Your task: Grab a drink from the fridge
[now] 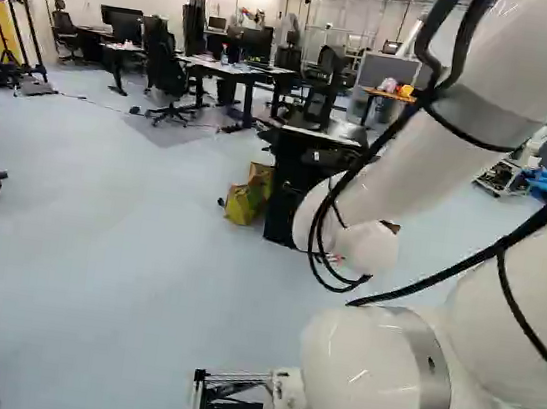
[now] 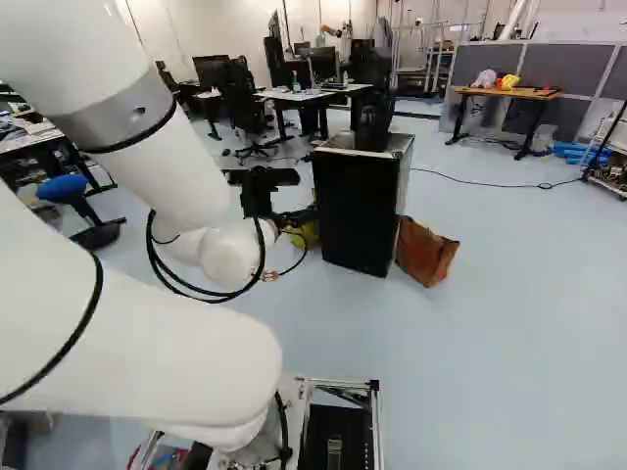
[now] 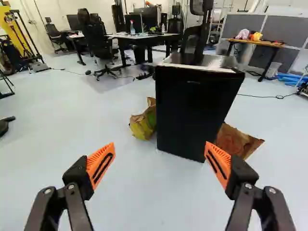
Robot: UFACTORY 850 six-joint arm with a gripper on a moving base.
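I see the white arm (image 1: 400,161) bent like an elbow. At the right of the left base view, its top part slants from the upper right down to the middle. In the right base view, that part comes down from the upper left, and the big lower part lies across the lower left. Black wires (image 2: 157,257) hang in loops by its wrist. The claw (image 2: 261,196) is near the middle of the right base view, out in the air above the floor (image 2: 470,362), pointing at the fridge.

The claw is wide open, with its orange pads (image 3: 100,166) far apart, and it has hold of nothing. The black fridge (image 3: 195,110) stands ahead of it, well apart, more in line with one finger than the other. Its door is shut. In the right base view, the fridge is just above the middle. A yellow bag (image 3: 143,127) and a brown bag (image 3: 236,142) sit by the fridge, one on each side.
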